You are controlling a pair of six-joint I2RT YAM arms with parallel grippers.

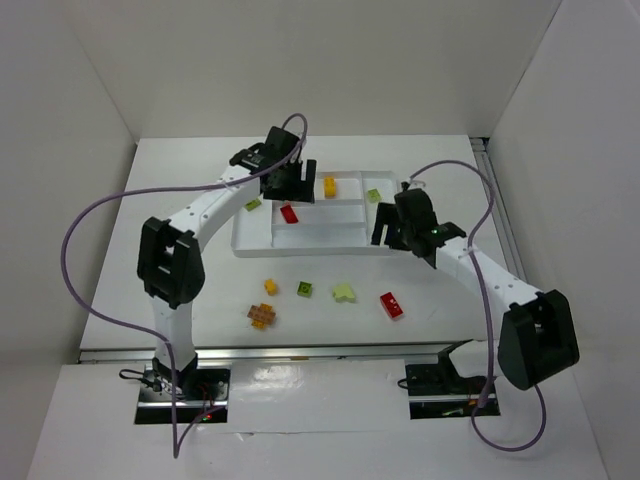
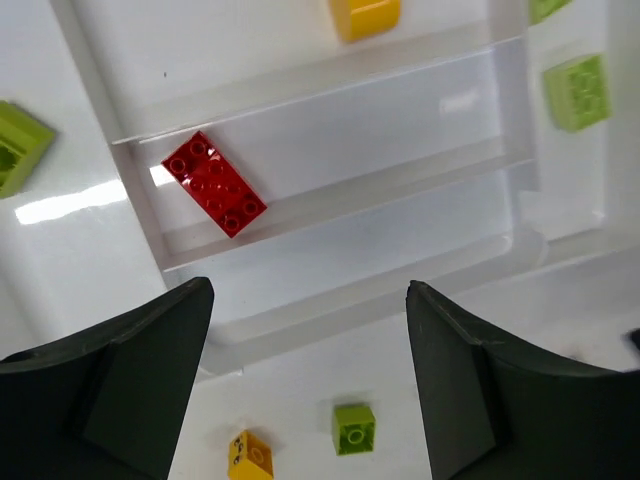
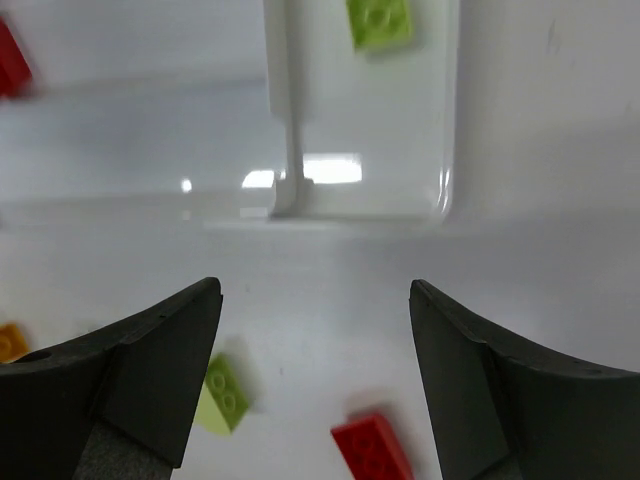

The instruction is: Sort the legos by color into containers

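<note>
The white divided tray (image 1: pixel 330 232) lies mid-table. In it are a red brick (image 1: pixel 289 213), a yellow brick (image 1: pixel 329 186) and two green bricks (image 1: pixel 373 196). My left gripper (image 1: pixel 290 190) hovers open and empty over the tray's left part. The left wrist view (image 2: pixel 310 290) shows the red brick (image 2: pixel 213 183) in a compartment ahead of it. My right gripper (image 1: pixel 384 228) is open and empty above the tray's right front corner, its jaws (image 3: pixel 315 290) apart over bare table. Loose bricks lie in front of the tray: yellow (image 1: pixel 270 286), green (image 1: pixel 304 289), pale green (image 1: pixel 344 292) and red (image 1: pixel 391 305).
A green brick (image 1: pixel 253 205) lies in the tray's left compartment. An orange-tan brick cluster (image 1: pixel 261 316) sits near the left arm's base. White walls enclose the table at the back and sides.
</note>
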